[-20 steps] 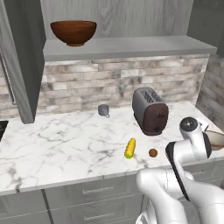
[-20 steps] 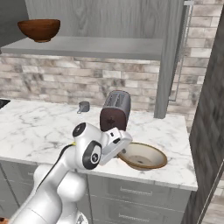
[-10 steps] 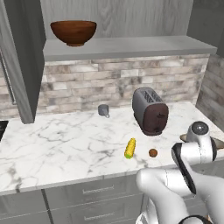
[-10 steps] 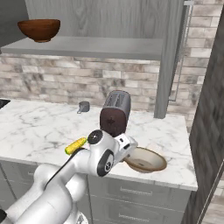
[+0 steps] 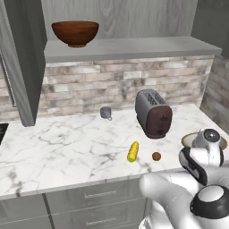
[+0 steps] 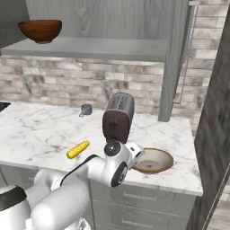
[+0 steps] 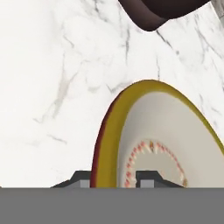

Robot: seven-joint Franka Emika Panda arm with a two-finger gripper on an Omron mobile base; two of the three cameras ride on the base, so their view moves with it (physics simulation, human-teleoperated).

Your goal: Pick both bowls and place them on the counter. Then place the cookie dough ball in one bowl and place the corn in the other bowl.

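Note:
The shallow tan bowl point(image 6: 155, 160) with its cream inside point(image 7: 175, 140) sits on the white marble counter point(image 5: 67, 147) to the right of the toaster. In the hand view my gripper point(image 7: 114, 180) straddles the bowl's near rim, one tip outside and one inside, open around it. The bowl's left rim point(image 5: 190, 138) peeks out beside my hand in the left base view. High on the grey shelf stands the deep dark brown bowl point(image 5: 75, 32) point(image 6: 40, 30). The yellow corn point(image 5: 133, 151) point(image 6: 78, 149) lies in front of the toaster, and the small brown cookie dough ball point(image 5: 156, 156) is just right of it.
A dark toaster point(image 5: 153, 112) point(image 6: 117, 117) stands mid-counter, close to the tan bowl's left. A small grey mug point(image 5: 105, 112) sits by the brick backsplash. The grey shelf point(image 5: 134, 47) overhangs the back. The counter's right end and a tall dark panel point(image 6: 215, 134) lie just past the bowl.
My hand has sunk lower toward the counter with the tan bowl, which was tilted earlier and now lies flat. Corn, dough ball and dark bowl have stayed put.

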